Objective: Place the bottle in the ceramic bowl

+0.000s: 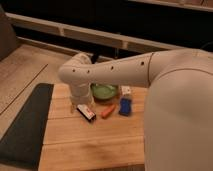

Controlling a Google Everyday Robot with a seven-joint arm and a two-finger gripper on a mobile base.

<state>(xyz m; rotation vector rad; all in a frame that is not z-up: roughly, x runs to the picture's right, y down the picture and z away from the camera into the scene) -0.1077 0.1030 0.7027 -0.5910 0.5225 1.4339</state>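
Observation:
The round green ceramic bowl (pixel 104 92) sits on the wooden table, partly hidden behind my arm's wrist. A small whitish thing with a red mark (pixel 126 90), which looks like the bottle, stands just right of the bowl and behind a blue block. My gripper (pixel 86 112) hangs low over the table, in front of and to the left of the bowl, pointing straight down. It is apart from the bottle.
A blue rectangular block (pixel 125 106) and a small orange object (pixel 107 111) lie in front of the bowl, right of the gripper. A dark mat (pixel 27 125) lies beside the table, to its left. My arm (pixel 125 70) crosses above the bowl.

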